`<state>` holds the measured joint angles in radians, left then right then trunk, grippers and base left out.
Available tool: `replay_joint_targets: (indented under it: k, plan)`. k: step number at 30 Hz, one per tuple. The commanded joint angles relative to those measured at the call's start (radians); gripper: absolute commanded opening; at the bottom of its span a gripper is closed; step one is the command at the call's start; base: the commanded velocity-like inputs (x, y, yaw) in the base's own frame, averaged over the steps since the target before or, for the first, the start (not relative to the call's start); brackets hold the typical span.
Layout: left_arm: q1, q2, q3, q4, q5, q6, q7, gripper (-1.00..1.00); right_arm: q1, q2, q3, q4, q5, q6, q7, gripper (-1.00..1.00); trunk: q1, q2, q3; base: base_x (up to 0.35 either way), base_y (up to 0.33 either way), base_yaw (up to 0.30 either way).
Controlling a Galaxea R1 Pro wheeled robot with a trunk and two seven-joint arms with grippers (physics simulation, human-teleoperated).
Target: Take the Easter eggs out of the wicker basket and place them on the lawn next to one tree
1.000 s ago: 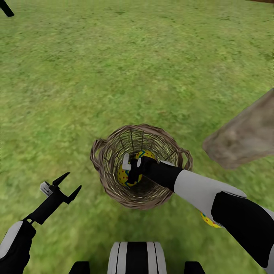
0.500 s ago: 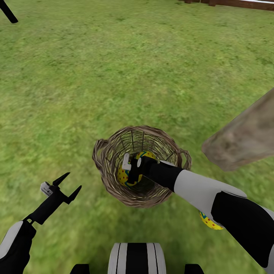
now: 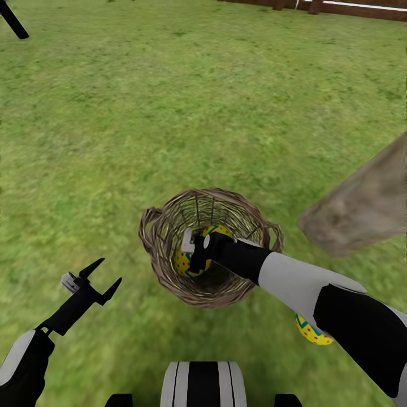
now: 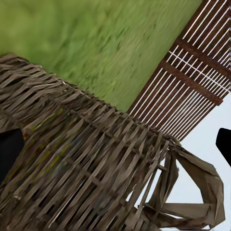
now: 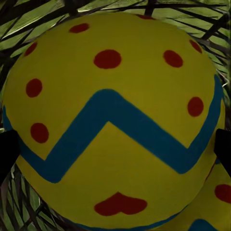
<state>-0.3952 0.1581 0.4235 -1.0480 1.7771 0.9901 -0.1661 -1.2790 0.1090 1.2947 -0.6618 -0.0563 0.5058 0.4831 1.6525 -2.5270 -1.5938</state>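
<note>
Even, bright daylight with no glare; the lawn [image 3: 169,102] carries hardly any cast shadow. Grass texture looks soft and smeary, blurrier toward the head view's edges.

1. Easter eggs: three. Two lie in the basket, one [image 3: 185,261] at the right gripper's [image 3: 195,265] fingertips and a second [image 3: 216,230] just behind that wrist; the third [image 3: 312,332] lies on the lawn [image 3: 169,102] under the right forearm.
2. Wicker baskets: one [image 3: 164,226] (two loop handles).
3. Thick tree trunks: one [image 3: 362,209], beyond the right forearm.
4. Grippers: two, counting the left gripper [image 3: 102,277].
</note>
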Motion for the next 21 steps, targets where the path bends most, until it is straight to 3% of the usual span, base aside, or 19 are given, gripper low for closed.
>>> replay_joint_targets:
  k: [1,21]
  plan:
    - [-0.001,0.0,0.001,0.001,-0.01,0.004,-0.009,1.0,-0.001,0.0,0.003,-0.002,-0.002,0.004,-0.001,-1.0,0.0,0.0,0.0,0.0,0.0,0.0]
    - [-0.001,0.0,0.001,0.002,-0.01,0.004,-0.009,1.0,-0.002,-0.002,0.005,-0.007,-0.005,0.007,0.002,-1.0,-0.005,0.002,0.038,0.0,0.0,0.0]
